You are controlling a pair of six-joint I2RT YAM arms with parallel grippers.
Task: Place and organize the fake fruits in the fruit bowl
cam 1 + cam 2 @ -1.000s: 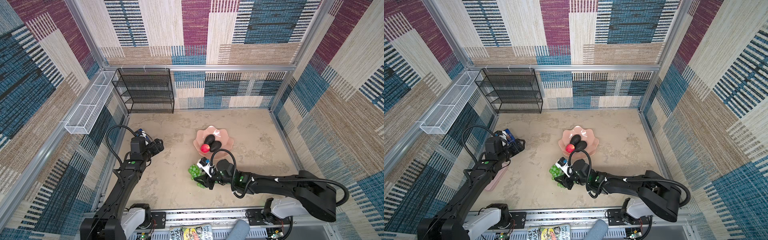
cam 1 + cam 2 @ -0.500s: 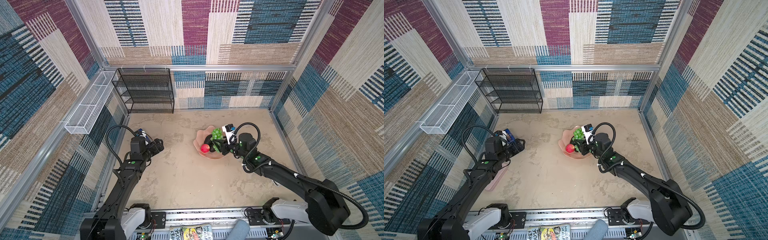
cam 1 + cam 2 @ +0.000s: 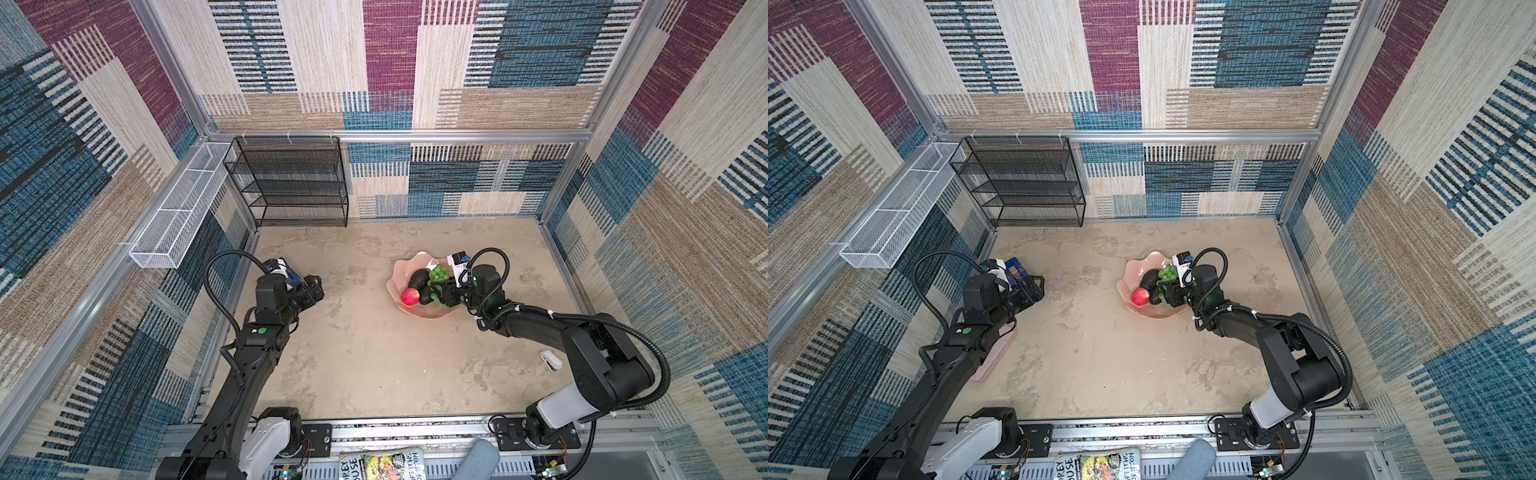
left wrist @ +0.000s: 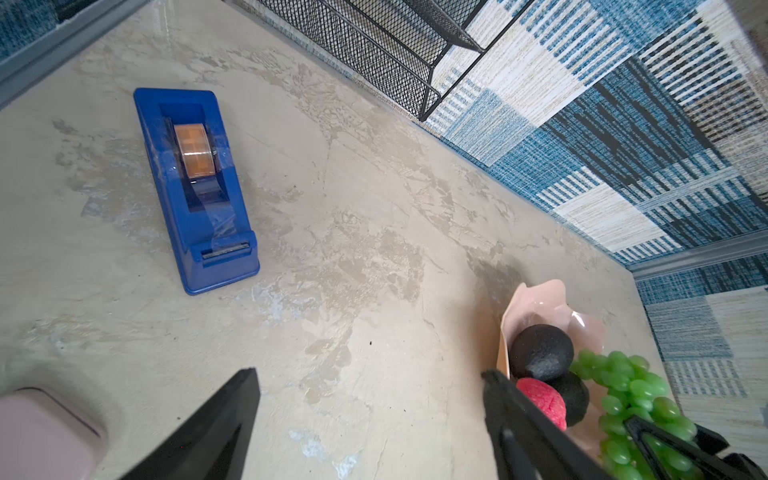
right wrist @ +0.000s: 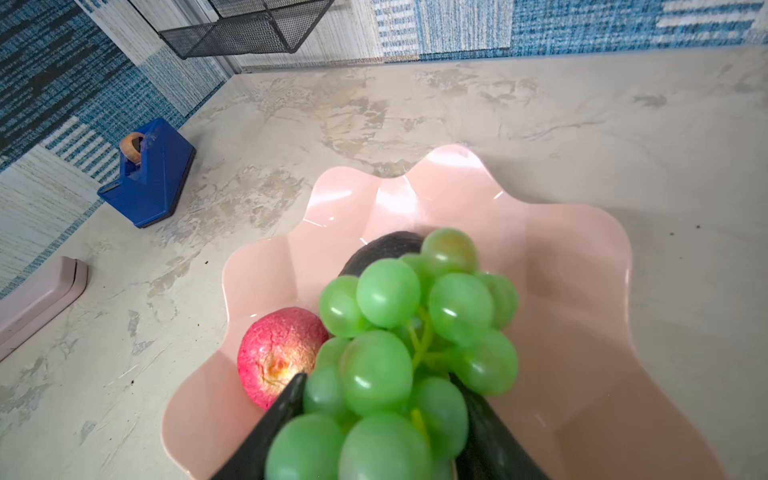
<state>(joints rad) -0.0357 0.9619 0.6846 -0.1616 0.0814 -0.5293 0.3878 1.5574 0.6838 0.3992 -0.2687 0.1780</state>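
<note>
Pale-pink fruit bowl (image 3: 409, 261): on the counter (image 3: 374, 353), just toward 2 o'clock from its middle in both top views. The right arm hides the rim from about 3 to 5 o'clock.
Grapes (image 5: 399, 332): at the bowl's 2 o'clock side (image 3: 438, 274), above the other fruit. They are blurred in the right wrist view and the nearest berries are cut off by the frame. I cannot tell whether the bunch rests on anything.
Right end effector (image 5: 376, 378): its two black fingers stand apart, one on each side of the bunch. Only their ends show, and I cannot tell whether they press the berries.
Avocados (image 3: 419, 277): two dark ones lie mid-bowl, touching. In the right wrist view only a sliver of one shows behind the grapes.
Apple (image 3: 410, 296): at the bowl's 8 o'clock, against an avocado. A finger partly covers it in each wrist view.
Left end effector (image 4: 370, 374): jaws spread wide with nothing between them, over bare counter toward the 9 o'clock edge.
Tape dispenser (image 4: 195, 187): blue, near the 9 o'clock edge, and mostly hidden behind the left wrist in both top views.
Pink tray (image 4: 41, 432): only a corner shows, and the left arm covers most of it in a top view (image 3: 992, 361).
Small white thing (image 3: 550, 360): at 4 o'clock beside the right arm, too small to identify.
</note>
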